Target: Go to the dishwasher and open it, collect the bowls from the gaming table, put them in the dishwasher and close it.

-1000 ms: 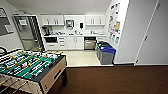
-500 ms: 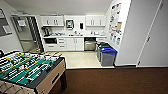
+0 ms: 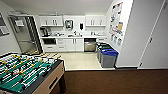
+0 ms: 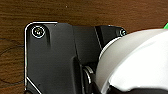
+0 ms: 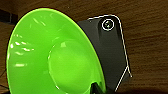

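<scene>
Carrying bowls toward the kitchenette, camera now closer to it.
Green bowl (image 5: 53,53) at the right wrist, white bowl (image 4: 136,62) at the left; dishwasher (image 3: 89,46) ahead, finger grip cannot be told.

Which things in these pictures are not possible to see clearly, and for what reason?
- Dishwasher, head view: far and blurred; whether its door is fully shut is unclear.
- Counter items, head view: too small to name.
- White bowl, left wrist view: cut off by the picture edge; the grip on it is hidden.
- Green bowl, right wrist view: cut by the edge; it hides the fingers.
- Foosball table, head view: partly cut off by the edge.
</scene>
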Controlling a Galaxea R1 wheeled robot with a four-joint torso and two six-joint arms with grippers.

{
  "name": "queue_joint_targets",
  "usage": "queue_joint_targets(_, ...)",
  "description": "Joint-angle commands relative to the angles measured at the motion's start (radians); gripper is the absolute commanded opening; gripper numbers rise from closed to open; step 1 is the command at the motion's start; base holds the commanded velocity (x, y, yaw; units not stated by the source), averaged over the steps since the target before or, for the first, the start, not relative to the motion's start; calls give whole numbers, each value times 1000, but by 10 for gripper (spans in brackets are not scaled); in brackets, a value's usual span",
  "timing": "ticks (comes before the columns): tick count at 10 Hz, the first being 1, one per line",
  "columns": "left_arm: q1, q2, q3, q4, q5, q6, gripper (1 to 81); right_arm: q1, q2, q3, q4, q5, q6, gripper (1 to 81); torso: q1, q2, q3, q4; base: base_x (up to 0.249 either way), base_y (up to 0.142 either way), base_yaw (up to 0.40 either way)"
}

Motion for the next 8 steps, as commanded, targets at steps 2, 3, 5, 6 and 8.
queue_joint_targets(2,-44,-13,18,14,-13,8,10,47,-14,1,-3,-79,-5,10,0,0,0,0,186,0,0)
queue_joint_targets(3,-46,-13,18,14,-13,8,10,47,-14,1,-3,-79,-5,10,-1,0,0,0,186,0,0)
queue_joint_targets(5,-46,-13,20,14,-13,8,10,45,-14,1,-3,-79,-5,10,-1,0,0,0,186,0,0)
queue_joint_targets(6,-44,-13,20,14,-13,8,10,45,-13,1,-3,-81,-5,10,-1,0,0,0,186,0,0)
queue_joint_targets(8,-44,-13,20,14,-13,8,10,45,-14,1,-3,-79,-5,10,-1,0,0,0,186,0,0)
